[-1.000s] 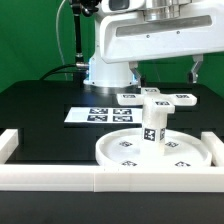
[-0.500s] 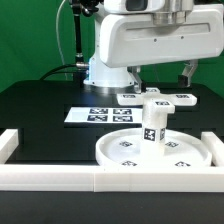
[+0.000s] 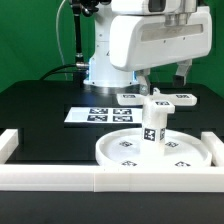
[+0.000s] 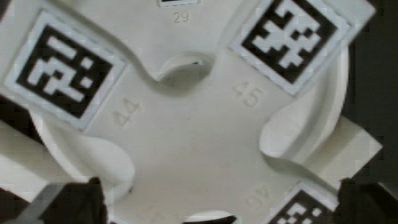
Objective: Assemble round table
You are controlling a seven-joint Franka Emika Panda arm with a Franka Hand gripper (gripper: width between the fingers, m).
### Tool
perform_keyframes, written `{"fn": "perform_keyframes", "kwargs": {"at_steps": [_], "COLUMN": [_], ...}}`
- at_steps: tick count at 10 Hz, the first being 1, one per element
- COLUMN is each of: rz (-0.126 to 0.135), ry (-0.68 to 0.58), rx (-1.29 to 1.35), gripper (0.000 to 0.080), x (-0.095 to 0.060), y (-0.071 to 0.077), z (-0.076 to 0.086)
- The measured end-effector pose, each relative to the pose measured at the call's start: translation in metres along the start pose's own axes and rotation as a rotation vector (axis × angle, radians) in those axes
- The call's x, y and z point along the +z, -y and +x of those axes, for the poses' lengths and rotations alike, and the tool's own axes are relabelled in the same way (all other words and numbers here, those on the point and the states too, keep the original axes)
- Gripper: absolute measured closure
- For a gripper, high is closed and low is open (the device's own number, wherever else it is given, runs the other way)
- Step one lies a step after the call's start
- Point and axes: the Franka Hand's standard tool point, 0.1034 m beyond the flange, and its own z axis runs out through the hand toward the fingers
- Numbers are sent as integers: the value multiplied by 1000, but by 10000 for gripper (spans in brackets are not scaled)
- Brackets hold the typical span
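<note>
on the bench point(image 3: 40, 105), the post point(image 3: 153, 122) stands upright on the disc point(image 3: 120, 150); the pincer is open.

Post point(image 3: 153, 124) upright on disc point(image 3: 120, 150), foot point(image 3: 150, 97) behind.

A green backdrop point(image 3: 30, 40) fills the space behind the desk, evenly lit, darker toward the upper corners. The desk point(image 3: 40, 105) has a matte black top that takes a soft sheen near its far edge. A black cable point(image 3: 76, 40) hangs in front of the backdrop, dropping toward the desk's far edge. A white frame point(image 3: 60, 178) runs along the near edge, with a short wall point(image 3: 8, 143) turning back at the near corner on the exterior view's left. The marker board point(image 3: 90, 114) lies flat toward the far side of the desk, its tags facing up. Light is bright and diffuse, with only faint shadows.
</note>
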Motion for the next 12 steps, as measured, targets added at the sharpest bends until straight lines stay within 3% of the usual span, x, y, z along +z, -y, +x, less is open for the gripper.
{"fn": "perform_keyframes", "kwargs": {"at_steps": [8,9,10,11,12], "rz": [12,12,12,12,12], "ry": [23,23,23,23,23], "rx": [23,23,25,25,25], "gripper": [150,202,202,366,366], "x": [16,16,16,16,16], "y": [-8,-8,-8,-8,-8], "z": [-13,-14,-14,-14,-14]}}
